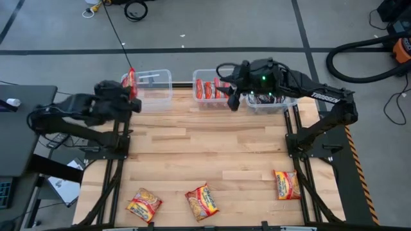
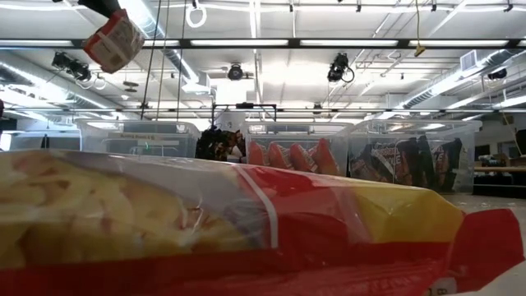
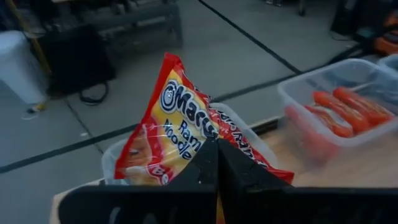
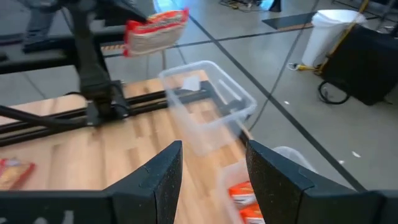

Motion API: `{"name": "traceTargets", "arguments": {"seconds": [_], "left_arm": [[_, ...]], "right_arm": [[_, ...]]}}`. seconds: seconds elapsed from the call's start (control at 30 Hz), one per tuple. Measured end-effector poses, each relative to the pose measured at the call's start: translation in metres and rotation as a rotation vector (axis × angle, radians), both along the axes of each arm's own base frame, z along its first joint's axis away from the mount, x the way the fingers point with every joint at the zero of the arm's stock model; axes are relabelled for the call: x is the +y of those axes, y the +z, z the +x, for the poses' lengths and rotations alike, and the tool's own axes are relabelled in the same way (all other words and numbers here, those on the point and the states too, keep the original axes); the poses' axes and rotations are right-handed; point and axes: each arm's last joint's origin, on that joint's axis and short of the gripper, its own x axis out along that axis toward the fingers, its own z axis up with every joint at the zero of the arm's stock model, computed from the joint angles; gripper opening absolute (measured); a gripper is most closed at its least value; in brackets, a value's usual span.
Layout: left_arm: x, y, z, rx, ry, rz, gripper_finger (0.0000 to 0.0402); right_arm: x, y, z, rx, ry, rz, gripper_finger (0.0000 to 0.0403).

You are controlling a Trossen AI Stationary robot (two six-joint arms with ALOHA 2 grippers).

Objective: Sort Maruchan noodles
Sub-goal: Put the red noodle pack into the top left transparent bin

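L gripper point(image 1: 131, 96) clamped on orange packet point(image 1: 131, 81), upper left of frame, over the left bin point(image 1: 154, 90). R gripper point(image 1: 226, 85) at upper centre above middle bin point(image 1: 204, 96), fingers apart. 3 packets point(image 1: 202, 201) along bottom edge of table point(image 1: 205, 147).

Glossy, crinkled orange-yellow plastic noodle packets point(image 1: 201, 200) lie along the near edge of a pale, smooth butcher-block wooden table point(image 1: 205, 147), catching the light. At the far edge stand three clear, smooth-walled plastic bins point(image 1: 154, 88), while the matt black left gripper point(image 3: 217, 163) pinches another shiny printed wrapper point(image 3: 171, 127).
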Motion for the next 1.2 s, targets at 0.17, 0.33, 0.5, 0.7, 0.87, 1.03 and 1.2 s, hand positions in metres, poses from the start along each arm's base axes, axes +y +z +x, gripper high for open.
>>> {"name": "traceTargets", "arguments": {"seconds": [0.17, 0.33, 0.5, 0.7, 0.87, 1.03, 1.2], "left_arm": [[0.01, 0.02, 0.007, -0.054, -0.245, -0.042, 0.0001], [0.023, 0.032, 0.02, -0.012, -0.468, 0.04, 0.0], [0.05, 0.013, 0.018, -0.013, -0.436, 0.046, 0.0], [0.099, -0.053, 0.023, -0.091, -0.32, 0.04, 0.0], [0.128, -0.1, 0.025, -0.194, -0.236, 0.034, 0.0], [0.139, -0.139, 0.027, -0.256, -0.224, -0.039, 0.0], [0.14, -0.175, 0.029, -0.304, -0.21, -0.104, 0.0]], "right_arm": [[0.024, 0.0, 0.003, -0.019, 0.002, 0.032, 0.0182], [0.045, 0.0, 0.004, -0.042, -0.014, 0.07, 0.0182], [0.073, 0.0, 0.003, -0.07, 0.022, 0.149, 0.0182], [0.108, 0.001, -0.002, -0.109, 0.02, 0.223, 0.0182], [0.133, 0.001, -0.009, -0.148, 0.006, 0.313, 0.0181], [0.147, 0.002, -0.015, -0.178, -0.026, 0.338, 0.0181], [0.148, 0.002, -0.016, -0.195, -0.056, 0.344, 0.0181]]}}
